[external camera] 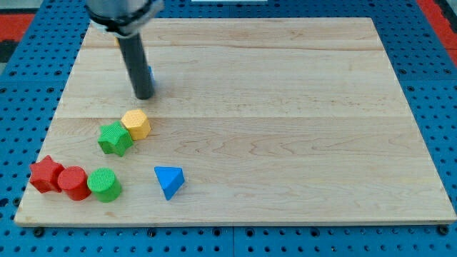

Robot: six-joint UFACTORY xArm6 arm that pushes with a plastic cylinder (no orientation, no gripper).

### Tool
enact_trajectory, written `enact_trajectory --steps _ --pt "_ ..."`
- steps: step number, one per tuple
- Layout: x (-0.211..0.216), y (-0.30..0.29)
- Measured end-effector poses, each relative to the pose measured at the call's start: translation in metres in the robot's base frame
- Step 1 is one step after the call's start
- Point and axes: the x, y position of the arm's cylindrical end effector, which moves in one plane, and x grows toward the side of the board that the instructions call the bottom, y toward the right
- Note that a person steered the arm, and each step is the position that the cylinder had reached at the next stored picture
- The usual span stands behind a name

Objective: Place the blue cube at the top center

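Observation:
My dark rod comes down from the view's top left, and my tip (143,96) rests on the wooden board (285,107) in its upper left part. A sliver of the blue cube (151,74) shows just right of the rod, a little above the tip; the rod hides most of it. I cannot tell whether the rod touches it. The cube lies well left of the board's top centre.
Below the tip are a yellow hexagonal block (136,123) and a green star (115,138), touching. At the bottom left are a red star (46,174), a red cylinder (73,183) and a green cylinder (105,185). A blue triangular block (169,180) lies to their right.

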Motion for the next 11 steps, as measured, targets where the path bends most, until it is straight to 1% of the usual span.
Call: enact_trajectory --steps 1,2,3,4,5,6,7,8,9,10,11 --pt "-0.035 -0.015" --pt "-0.056 -0.052" --pt "-0.071 -0.043" --pt "-0.068 0.074" --pt "-0.024 0.101" --pt "-0.030 0.136" --pt "-0.067 0.163" --pt "-0.048 0.161" --pt "-0.047 0.105" --pt "-0.078 0.096" --pt "-0.099 0.126"
